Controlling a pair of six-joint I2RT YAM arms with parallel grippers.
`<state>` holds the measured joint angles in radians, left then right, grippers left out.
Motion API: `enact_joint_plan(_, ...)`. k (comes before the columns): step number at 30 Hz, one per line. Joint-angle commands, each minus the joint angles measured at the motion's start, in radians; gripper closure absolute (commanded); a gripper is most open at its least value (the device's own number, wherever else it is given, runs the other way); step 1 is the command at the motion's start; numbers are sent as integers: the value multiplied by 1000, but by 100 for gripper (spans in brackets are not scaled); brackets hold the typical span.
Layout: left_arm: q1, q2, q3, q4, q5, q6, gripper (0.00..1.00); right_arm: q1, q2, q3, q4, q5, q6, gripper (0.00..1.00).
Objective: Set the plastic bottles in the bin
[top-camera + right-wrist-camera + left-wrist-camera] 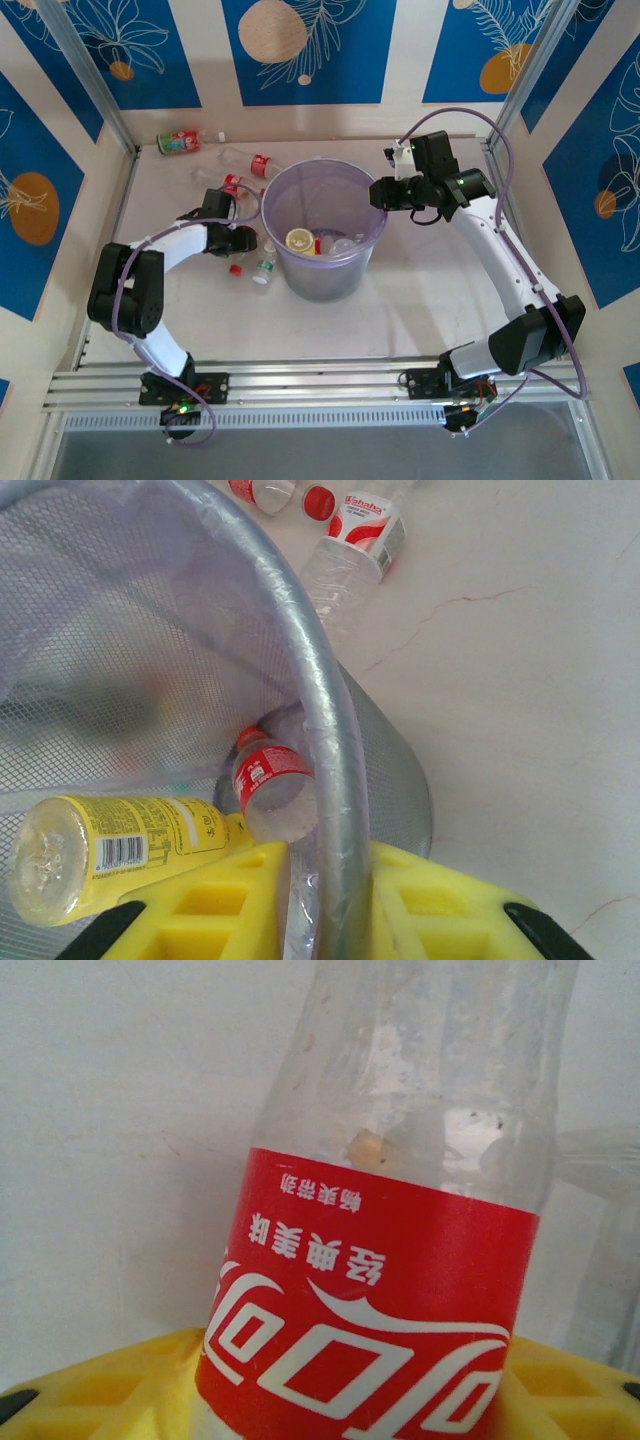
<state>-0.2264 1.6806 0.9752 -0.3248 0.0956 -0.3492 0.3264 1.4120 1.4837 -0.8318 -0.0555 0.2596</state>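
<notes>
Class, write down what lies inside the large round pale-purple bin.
Inside the large round pale-purple bin lie a yellow-labelled clear plastic bottle and a small red-labelled clear bottle beside it. The bottles and the bin's own wall cover part of its bottom.

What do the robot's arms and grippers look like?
The left arm and right arm have white links and black joints, each trailing a pale purple cable. The left gripper and right gripper have yellow fingers with grid-like recesses.
</notes>
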Motion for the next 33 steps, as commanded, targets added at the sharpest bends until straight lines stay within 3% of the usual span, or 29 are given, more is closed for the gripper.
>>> enact_joint_plan(1, 2, -16, -5, -62, -3, 4, 47, -1, 5, 26, -21, 0, -14, 76)
enact_joint_plan(15, 2, -408, 76, -268, -37, 14, 61, 9, 12, 29, -8, -9, -9, 76)
enact_joint_plan(18, 1, -491, 124, -304, -61, 16, 68, 11, 14, 31, -6, -9, -10, 76)
enact_joint_plan(24, -9, -614, 203, -208, 8, -1, 88, 17, 20, 33, -7, -6, -11, 76)
enact_joint_plan(30, -72, -618, 310, -104, 102, -22, 100, 20, 19, 33, -4, -7, -2, 76)
enact_joint_plan(33, -135, -594, 375, -58, 104, -17, 100, 26, 23, 36, -2, -7, 3, 76)
